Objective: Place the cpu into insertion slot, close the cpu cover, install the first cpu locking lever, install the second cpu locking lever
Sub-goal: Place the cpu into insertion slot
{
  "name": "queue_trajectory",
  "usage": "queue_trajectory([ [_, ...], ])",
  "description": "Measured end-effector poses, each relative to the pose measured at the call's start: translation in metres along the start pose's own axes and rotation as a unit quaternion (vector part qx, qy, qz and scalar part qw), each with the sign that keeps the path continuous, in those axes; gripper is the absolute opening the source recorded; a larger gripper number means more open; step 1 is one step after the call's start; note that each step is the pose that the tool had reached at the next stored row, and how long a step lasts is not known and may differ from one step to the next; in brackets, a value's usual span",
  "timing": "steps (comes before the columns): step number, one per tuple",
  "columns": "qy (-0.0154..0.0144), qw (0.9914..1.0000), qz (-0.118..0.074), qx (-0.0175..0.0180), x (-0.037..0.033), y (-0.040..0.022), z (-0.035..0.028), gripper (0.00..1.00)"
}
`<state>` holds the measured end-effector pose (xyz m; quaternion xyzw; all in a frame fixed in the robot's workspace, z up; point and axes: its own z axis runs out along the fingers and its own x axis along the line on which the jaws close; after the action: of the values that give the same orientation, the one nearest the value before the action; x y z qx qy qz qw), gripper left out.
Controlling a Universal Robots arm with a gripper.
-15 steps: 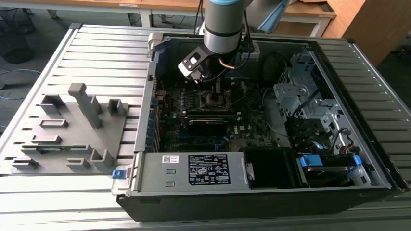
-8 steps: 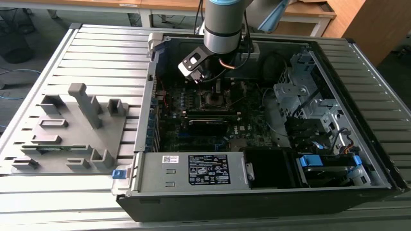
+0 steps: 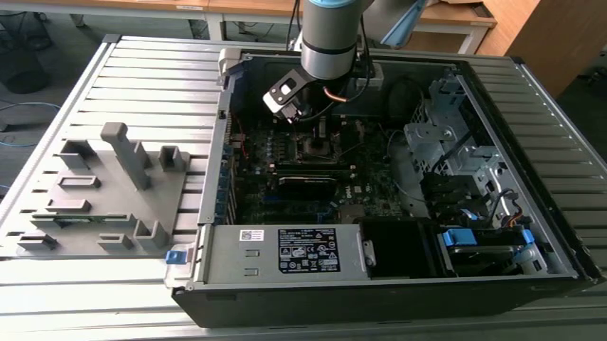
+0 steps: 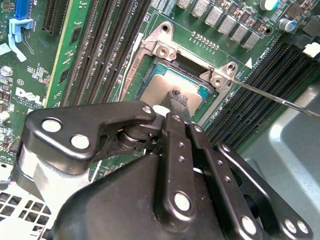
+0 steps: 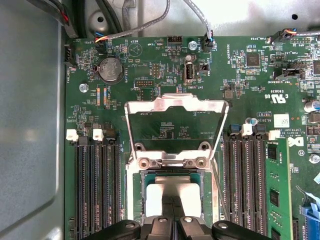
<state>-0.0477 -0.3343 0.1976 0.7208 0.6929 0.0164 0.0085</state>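
The cpu [image 4: 165, 89] lies flat in the insertion slot [image 4: 161, 50], its dull silver top showing; it also appears in the first wrist view [image 5: 160, 192]. The cpu cover [image 5: 175, 106] stands raised on its hinge, the board visible through its window. My gripper [image 4: 177, 102] has its fingers together, tips on or just above the cpu top, with nothing between them. A thin wire locking lever [image 4: 272, 98] sticks out unlatched from a socket corner. In the exterior view the gripper [image 3: 318, 131] hangs over the slot [image 3: 318, 148] inside the computer case.
Black memory slots [image 5: 95, 185] flank the socket on both sides. A coin battery [image 5: 111, 69] and cables sit beyond the cover. The case holds a power supply [image 3: 284, 250] and drive cage [image 3: 446, 138]. A grey fixture tray [image 3: 95, 192] lies at the exterior view's left.
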Motion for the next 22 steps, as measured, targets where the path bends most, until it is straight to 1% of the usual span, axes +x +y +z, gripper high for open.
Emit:
queue_trajectory([
  [2,0.0000,1.00000,0.000,0.0000,0.0000,0.0000,-0.0001,0.11],
  [3,0.0005,1.00000,0.000,-0.0003,0.0001,0.0001,-0.0009,0.11],
  [4,0.0015,1.00000,0.000,-0.0010,0.0005,0.0003,-0.0020,0.11],
  [6,0.0001,1.00000,0.000,-0.0001,0.0002,0.0003,-0.0075,0.11],
  [11,0.0001,1.00000,0.000,-0.0001,0.0003,0.0007,-0.0209,0.11],
  [13,0.0000,1.00000,0.000,0.0000,0.0003,0.0008,-0.0241,0.11],
  [22,0.0001,1.00000,0.000,0.0000,0.0003,0.0020,-0.0242,0.11],
])
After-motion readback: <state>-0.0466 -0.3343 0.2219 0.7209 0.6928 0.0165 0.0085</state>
